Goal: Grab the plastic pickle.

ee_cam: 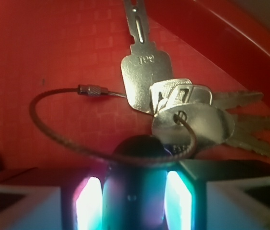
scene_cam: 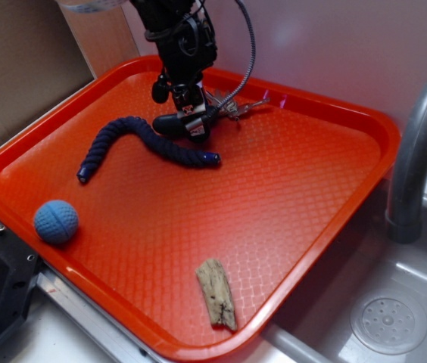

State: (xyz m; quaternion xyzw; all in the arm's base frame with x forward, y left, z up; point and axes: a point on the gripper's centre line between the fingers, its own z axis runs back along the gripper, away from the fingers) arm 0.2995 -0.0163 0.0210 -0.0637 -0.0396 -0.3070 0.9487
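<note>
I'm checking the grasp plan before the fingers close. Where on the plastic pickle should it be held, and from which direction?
Take the plastic pickle across its narrow middle, coming straight down from above. It lies flat on the tray, so only its rounded sides are free. The gripper already straddles it. The keys and their wire loop lie close beyond its end, so keep the fingers off them.

End effector (scene_cam: 196, 121) on plastic pickle (scene_cam: 169, 124)

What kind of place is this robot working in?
Probably a mock kitchen set up for testing: a grey sink with a faucet sits beside an orange tray holding keys and a rope.
</note>
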